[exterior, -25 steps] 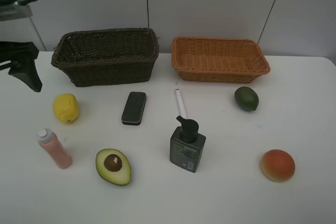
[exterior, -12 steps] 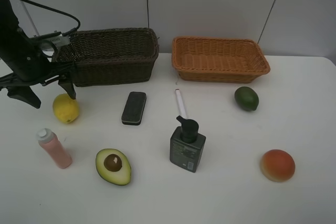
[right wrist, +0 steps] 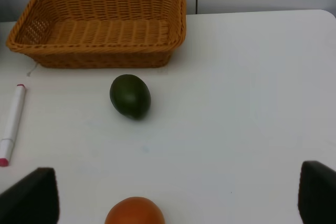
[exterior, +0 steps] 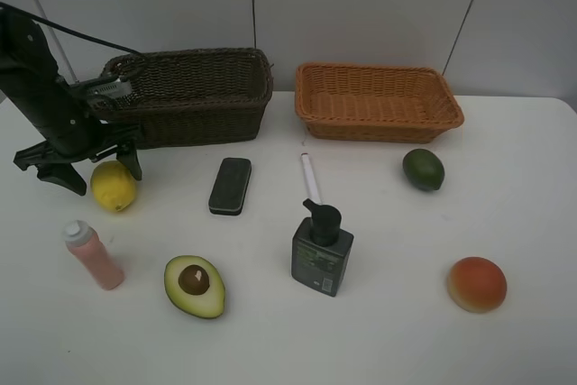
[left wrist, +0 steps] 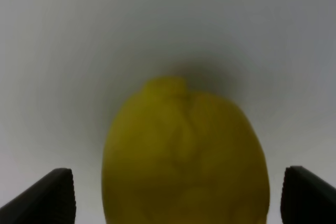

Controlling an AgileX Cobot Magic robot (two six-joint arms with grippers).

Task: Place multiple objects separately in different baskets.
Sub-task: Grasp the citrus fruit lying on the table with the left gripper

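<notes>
2 baskets [exterior: 198, 119] show overhead; left wrist shows mainly lemon [left wrist: 184, 156].

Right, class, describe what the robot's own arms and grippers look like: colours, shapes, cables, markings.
The left arm is matte black, with a thin black cable running to it and a small pale grey fitting near the wrist. The left gripper has two black tapered fingers. The right gripper shows only two blunt black fingertips; its arm is out of view. No markings are visible.
</notes>
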